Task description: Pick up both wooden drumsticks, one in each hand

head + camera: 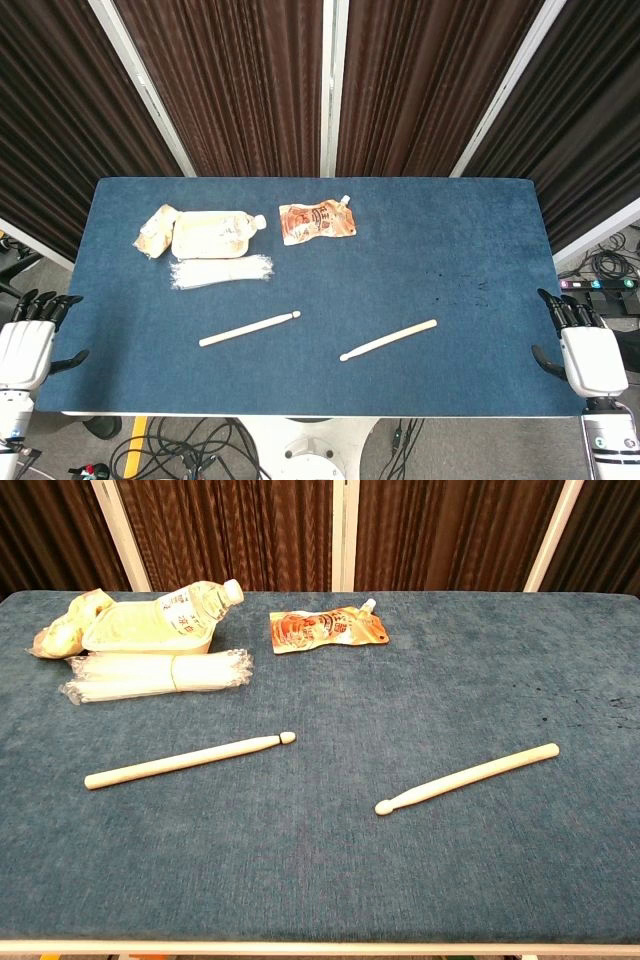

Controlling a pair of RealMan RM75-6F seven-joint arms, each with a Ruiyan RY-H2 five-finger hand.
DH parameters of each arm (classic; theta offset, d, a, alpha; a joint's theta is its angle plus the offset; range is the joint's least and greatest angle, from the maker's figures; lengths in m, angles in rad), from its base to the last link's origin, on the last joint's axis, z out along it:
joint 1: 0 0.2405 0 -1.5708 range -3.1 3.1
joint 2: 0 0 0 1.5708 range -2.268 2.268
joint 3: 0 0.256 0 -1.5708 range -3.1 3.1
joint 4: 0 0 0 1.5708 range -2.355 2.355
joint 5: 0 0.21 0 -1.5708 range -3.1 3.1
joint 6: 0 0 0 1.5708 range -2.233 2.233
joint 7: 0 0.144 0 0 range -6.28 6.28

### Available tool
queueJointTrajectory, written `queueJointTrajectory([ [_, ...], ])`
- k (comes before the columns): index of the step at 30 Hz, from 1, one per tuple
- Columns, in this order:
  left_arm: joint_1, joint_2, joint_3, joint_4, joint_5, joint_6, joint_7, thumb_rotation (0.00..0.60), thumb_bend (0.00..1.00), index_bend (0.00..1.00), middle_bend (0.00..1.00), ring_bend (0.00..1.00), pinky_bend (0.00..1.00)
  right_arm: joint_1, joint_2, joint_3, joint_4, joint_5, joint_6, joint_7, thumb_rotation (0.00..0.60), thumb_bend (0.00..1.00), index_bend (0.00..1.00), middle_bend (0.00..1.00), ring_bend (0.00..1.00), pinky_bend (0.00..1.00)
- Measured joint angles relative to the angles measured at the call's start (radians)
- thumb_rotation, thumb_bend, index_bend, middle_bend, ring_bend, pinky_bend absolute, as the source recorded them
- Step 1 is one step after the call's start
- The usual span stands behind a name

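Two pale wooden drumsticks lie on the blue table. The left drumstick (249, 329) (188, 760) has its tip pointing right. The right drumstick (388, 340) (467, 778) lies slanted, tip toward the near left. My left hand (28, 345) hangs off the table's left edge, fingers apart, holding nothing. Off the right edge, my right hand (585, 352) is likewise spread and empty. Both hands are far from the sticks and show only in the head view.
At the back left lie a plastic bottle (212, 233) (160, 620), a tan snack bag (156, 229) (66, 620) and a bundle of clear straws (220, 271) (155, 675). An orange spouted pouch (316, 221) (328, 630) sits at back centre.
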Motion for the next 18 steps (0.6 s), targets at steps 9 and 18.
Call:
queueJointTrajectory([
  [9, 0.005, -0.014, -0.004, 0.015, 0.002, 0.018, -0.004, 0.6, 0.03, 0.22, 0.23, 0.13, 0.1, 0.014, 0.004, 0.003, -0.003, -0.005, -0.014, 0.007, 0.6, 0.18, 0.1, 0.22, 0.13, 0.21],
  [18, 0.003, -0.021, -0.016, 0.014, 0.008, 0.035, 0.009, 0.6, 0.03, 0.22, 0.23, 0.13, 0.1, 0.092, 0.003, -0.001, 0.007, -0.058, -0.109, 0.029, 0.6, 0.21, 0.21, 0.31, 0.16, 0.23],
])
